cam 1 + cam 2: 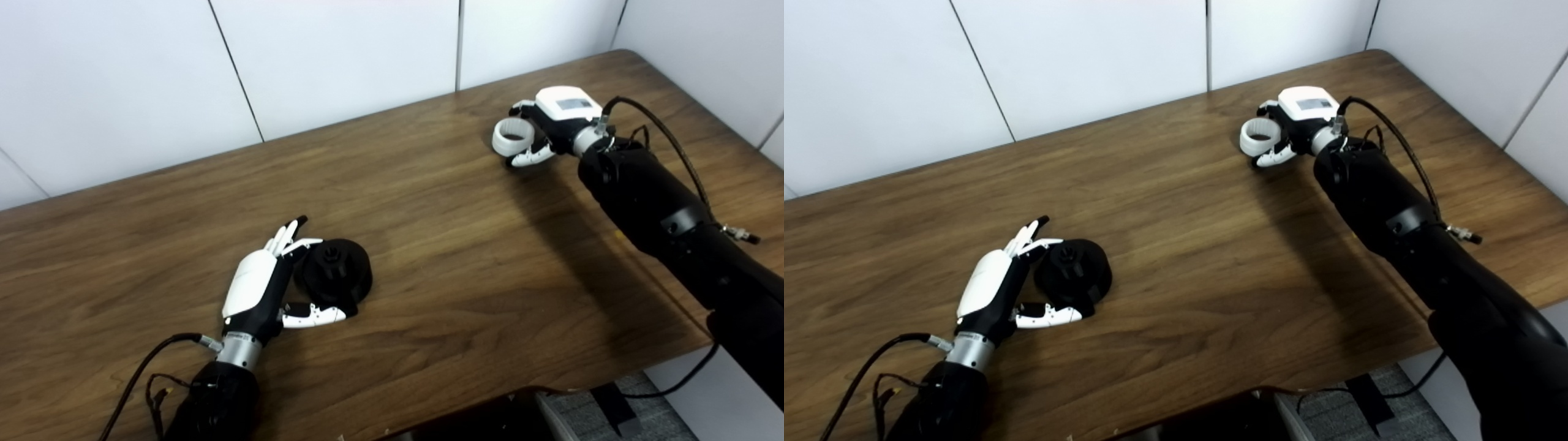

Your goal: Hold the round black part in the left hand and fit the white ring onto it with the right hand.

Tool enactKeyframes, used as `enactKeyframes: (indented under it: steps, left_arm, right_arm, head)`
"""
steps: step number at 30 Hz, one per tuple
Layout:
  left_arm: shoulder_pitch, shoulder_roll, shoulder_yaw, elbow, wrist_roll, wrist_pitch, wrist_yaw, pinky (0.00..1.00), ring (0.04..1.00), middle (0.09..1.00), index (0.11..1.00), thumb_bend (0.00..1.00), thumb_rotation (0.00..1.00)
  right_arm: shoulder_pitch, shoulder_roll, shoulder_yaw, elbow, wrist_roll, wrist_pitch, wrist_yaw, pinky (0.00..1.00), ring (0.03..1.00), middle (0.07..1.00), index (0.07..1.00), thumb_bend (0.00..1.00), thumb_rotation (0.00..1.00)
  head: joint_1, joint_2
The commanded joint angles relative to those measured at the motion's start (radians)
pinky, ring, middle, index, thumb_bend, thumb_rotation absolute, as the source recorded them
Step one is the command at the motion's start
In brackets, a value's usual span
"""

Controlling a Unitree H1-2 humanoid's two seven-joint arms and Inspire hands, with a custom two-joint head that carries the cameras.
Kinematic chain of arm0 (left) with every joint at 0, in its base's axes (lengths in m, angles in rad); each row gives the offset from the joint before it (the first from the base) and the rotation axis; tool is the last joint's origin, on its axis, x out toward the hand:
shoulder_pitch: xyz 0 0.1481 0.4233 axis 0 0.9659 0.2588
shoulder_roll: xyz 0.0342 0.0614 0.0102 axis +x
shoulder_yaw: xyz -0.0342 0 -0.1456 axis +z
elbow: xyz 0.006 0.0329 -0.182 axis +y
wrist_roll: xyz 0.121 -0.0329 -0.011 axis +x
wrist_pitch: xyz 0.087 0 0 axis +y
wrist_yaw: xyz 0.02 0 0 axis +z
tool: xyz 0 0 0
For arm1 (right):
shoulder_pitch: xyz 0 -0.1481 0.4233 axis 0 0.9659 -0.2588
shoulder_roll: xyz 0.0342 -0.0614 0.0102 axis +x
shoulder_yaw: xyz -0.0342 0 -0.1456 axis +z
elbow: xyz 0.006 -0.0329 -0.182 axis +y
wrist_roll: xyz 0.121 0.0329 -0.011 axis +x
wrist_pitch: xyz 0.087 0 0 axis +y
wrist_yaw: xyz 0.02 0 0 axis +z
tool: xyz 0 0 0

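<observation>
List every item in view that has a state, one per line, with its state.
left hand: open, fingers and thumb around the round black part, not closed on it.
round black part: resting on the table, no ring fitted.
right hand: part open around the white ring.
white ring: resting on the table, far from the black part.

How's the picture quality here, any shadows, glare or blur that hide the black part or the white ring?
Left eye view: even light, soft sheen on the table, right arm's shadow falls short of the white ring; the round black part shows little surface detail. Right eye view: same, slightly soft; left hand and right hand readable.
</observation>
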Motion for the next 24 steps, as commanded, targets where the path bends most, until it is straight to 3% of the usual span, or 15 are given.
enactKeyframes:
  steps: [1, 5, 12, 24]
  left_arm:
    - [0.039, 0.018, -0.019, 0.006, 0.016, -0.003, -0.037, 0.99, 1.000, 1.000, 0.707, 1.00, 0.35]
    - [0.038, 0.017, -0.017, 0.006, 0.013, -0.006, -0.038, 0.99, 1.000, 1.000, 0.706, 1.00, 0.34]
    - [0.037, 0.018, -0.017, -0.002, 0.015, 0.003, -0.053, 0.99, 1.000, 1.000, 0.710, 1.00, 0.34]
    - [0.037, 0.021, -0.014, -0.005, 0.013, 0.006, -0.056, 0.99, 1.000, 1.000, 0.708, 1.00, 0.34]
  right_arm:
    - [-0.054, -0.057, -0.006, 0.015, -0.025, 0.009, 0.000, 0.88, 0.855, 0.827, 0.854, 0.62, 0.31]
    - [-0.060, -0.064, -0.003, 0.021, -0.023, 0.005, 0.001, 0.86, 0.850, 0.821, 0.851, 0.64, 0.29]
    - [-0.060, -0.064, 0.005, 0.013, -0.022, 0.008, 0.004, 0.85, 0.841, 0.813, 0.852, 0.69, 0.37]
    - [-0.056, -0.049, 0.005, 0.000, -0.025, 0.015, 0.009, 0.88, 0.836, 0.776, 0.838, 0.68, 0.39]
  head:
    - [0.001, 0.002]
    - [0.002, 0.003]
    - [0.010, 0.005]
    - [0.011, 0.008]
